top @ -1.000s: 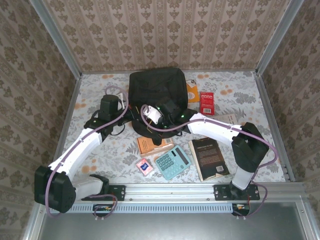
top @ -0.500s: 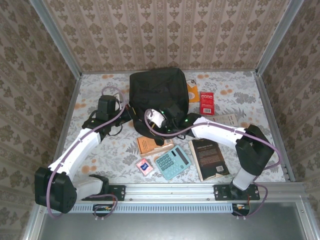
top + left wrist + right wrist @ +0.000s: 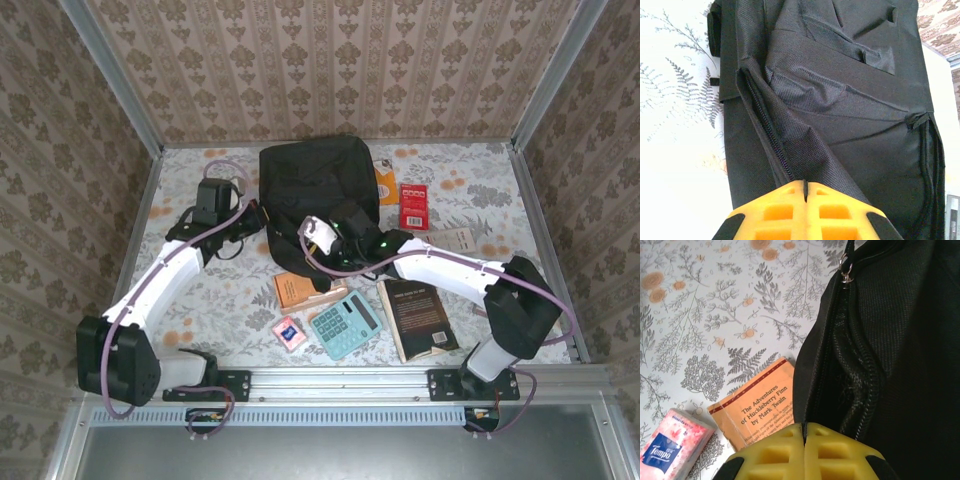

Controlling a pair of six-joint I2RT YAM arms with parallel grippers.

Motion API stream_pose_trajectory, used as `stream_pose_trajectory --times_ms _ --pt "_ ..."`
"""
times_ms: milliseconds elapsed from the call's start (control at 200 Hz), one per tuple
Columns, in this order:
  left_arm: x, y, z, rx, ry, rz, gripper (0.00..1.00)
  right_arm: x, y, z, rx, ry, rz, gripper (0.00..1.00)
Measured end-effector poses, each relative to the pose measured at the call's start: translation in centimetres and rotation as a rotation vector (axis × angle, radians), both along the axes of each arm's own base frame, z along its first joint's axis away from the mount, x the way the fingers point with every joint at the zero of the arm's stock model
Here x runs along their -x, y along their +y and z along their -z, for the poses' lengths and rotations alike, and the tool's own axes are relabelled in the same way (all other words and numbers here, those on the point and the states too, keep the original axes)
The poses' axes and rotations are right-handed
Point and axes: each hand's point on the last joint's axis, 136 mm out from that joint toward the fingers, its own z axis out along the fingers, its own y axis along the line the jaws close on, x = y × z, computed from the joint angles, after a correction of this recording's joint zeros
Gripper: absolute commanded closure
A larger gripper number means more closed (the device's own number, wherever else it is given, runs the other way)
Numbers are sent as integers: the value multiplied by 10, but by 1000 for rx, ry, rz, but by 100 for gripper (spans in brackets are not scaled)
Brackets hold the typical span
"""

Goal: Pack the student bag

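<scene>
L gripper (image 3: 805,185) pinched shut on zip-edge fabric, left side of the student bag (image 3: 315,175). Bag lies mid-desk (image 3: 180,300), by far edge. R gripper (image 3: 804,426) clamped on bag's near zip lip. Since a sec ago L wrist went farther back and R slid right, so mouth prob. being spread. Orange book (image 3: 757,407) and calculator (image 3: 345,323) unpacked, toward near edge.
</scene>
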Motion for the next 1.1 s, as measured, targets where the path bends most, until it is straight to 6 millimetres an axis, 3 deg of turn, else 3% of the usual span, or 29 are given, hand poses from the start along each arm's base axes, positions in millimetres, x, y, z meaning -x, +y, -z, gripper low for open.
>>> stream_pose_trajectory --times_ms 305,435,585,800,975,1035,1095 --pt "-13 0 2 -29 15 12 100 -4 -8 -9 -15 -16 18 100" --pt "-14 -3 2 -17 9 23 100 -2 -9 -6 -7 -1 17 66" --pt "-23 -5 -9 -2 -49 19 100 1 -11 10 41 35 6 59" --pt "-24 -6 -8 4 -61 18 100 -4 5 27 81 68 -16 58" --pt "-22 -9 -8 6 -61 26 100 -3 24 21 82 43 -39 58" --pt "-21 -11 -9 8 -62 33 100 -3 29 16 78 28 -40 63" --pt "-20 -12 -11 10 -67 35 100 -5 34 11 72 13 -36 77"
